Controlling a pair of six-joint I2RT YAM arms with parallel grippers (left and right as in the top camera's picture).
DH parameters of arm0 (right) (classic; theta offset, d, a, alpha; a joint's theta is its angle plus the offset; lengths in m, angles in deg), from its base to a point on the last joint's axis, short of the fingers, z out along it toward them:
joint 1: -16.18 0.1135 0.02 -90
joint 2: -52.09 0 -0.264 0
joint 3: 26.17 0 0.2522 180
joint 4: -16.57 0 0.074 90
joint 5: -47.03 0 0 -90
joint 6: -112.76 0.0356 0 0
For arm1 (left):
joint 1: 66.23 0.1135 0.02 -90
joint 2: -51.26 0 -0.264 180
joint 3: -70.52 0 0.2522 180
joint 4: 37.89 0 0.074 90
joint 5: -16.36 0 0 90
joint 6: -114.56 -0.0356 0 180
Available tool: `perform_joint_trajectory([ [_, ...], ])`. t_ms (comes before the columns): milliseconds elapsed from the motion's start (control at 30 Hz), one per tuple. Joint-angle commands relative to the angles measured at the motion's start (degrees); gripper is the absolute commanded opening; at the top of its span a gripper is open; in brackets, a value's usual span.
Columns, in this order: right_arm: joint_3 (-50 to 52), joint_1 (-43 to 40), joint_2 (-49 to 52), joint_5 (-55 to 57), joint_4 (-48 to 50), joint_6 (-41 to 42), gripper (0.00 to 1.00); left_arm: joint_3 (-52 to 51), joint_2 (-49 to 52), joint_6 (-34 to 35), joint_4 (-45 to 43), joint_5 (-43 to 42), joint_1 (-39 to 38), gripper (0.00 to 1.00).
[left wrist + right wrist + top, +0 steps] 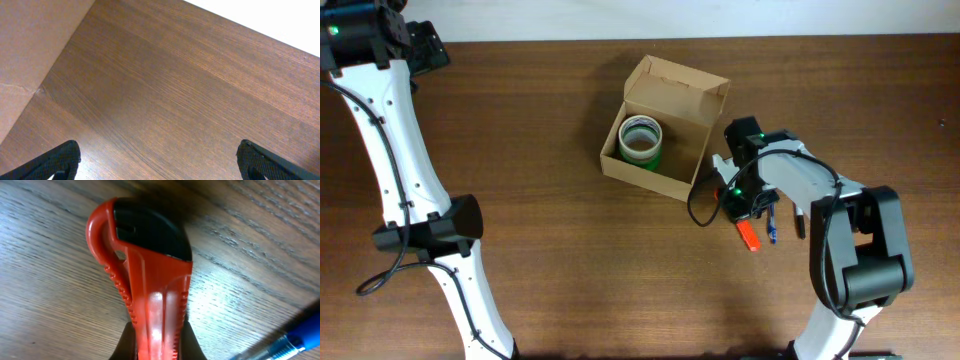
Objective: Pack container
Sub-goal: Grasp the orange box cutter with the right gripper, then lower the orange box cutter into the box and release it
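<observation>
Item 1. Right tool (159,348): closed on the red cutter (150,270), with a dark finger pressed to each side of its handle. The cutter's black-capped head points away from the wrist camera, low over the desk (190,90).

Item 2. Blue pen (295,337): lies on the desk just beside the cutter, on its right in the wrist view.

Item 3. Dark pen (798,224): lies just beyond the blue pen, roughly parallel to it and partly under the right arm.

Item 4. Container (645,178): tan cardboard box near the middle of the desk. It is just left of the right tool in the overhead view and apart from it. The lid (675,85) is open and stands up at the far side.

Item 5. Tape roll (642,140): green with a pale top face. It lies flat inside the container, toward its left end.

Item 6. Left tool (160,161): jaws spread wide with nothing between them, over bare desk at the far left corner. It is well apart from the container.

Item 7. Tan surface (30,50): plain, and borders the desk at the left of the left wrist view. I cannot tell what it is.
</observation>
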Motion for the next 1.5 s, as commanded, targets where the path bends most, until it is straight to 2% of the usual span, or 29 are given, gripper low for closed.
perform_joint_trajectory([
  [0, -1.4, -1.7, -0.7, -5.9, -0.1, 0.3, 0.04, -0.3, -1.3, -0.5, 0.1, 0.2, 0.2, 1.00],
  [167, -8.3, -2.8, -10.2, -5.8, -5.3, -0.2, 0.04, -0.3, -1.3, -0.5, 0.1, 0.2, 0.2, 1.00],
  [400, -30.3, -1.2, -20.8, -5.9, -13.3, 7.3, 0.04, -0.3, -1.3, -0.5, 0.1, 0.2, 0.2, 1.00],
  [500, -38.9, 1.2, -21.1, -5.8, -14.0, 15.6, 0.04, -0.3, -1.3, -0.5, 0.1, 0.2, 0.2, 1.00],
  [567, -42.9, 3.4, -20.7, -4.8, -13.6, 28.3, 0.04, -0.3, -1.3, -0.5, 0.1, 0.2, 0.2, 1.00],
  [633, -44.0, 5.4, -20.2, -6.7, -11.9, 35.5, 0.04, -0.3, -1.3, -0.5, 0.1, 0.2, 0.2, 1.00],
  [733, -44.0, 10.6, -17.2, -10.0, -5.7, 25.8, 0.04, -0.3, -1.3, -0.5, 0.1, 0.2, 0.2, 1.00],
  [833, -44.0, 13.8, -12.5, -9.1, -5.1, 15.6, 0.04, -0.3, -1.3, -0.5, 0.1, 0.2, 0.2, 1.00],
  [1000, -44.0, 15.7, -2.6, -9.7, -5.9, -5.9, 0.04, -0.3, -1.3, -0.5, 0.1, 0.2, 0.2, 1.00],
  [1267, -44.0, 14.8, 7.3, -6.5, -11.8, -18.1, 0.04, -0.3, -1.3, -0.5, 0.1, 0.2, 0.2, 1.00],
  [1467, -44.0, 15.0, 8.5, -3.4, -12.7, -20.4, 0.04, -0.3, -1.3, -0.5, 0.1, 0.2, 0.2, 1.00],
])
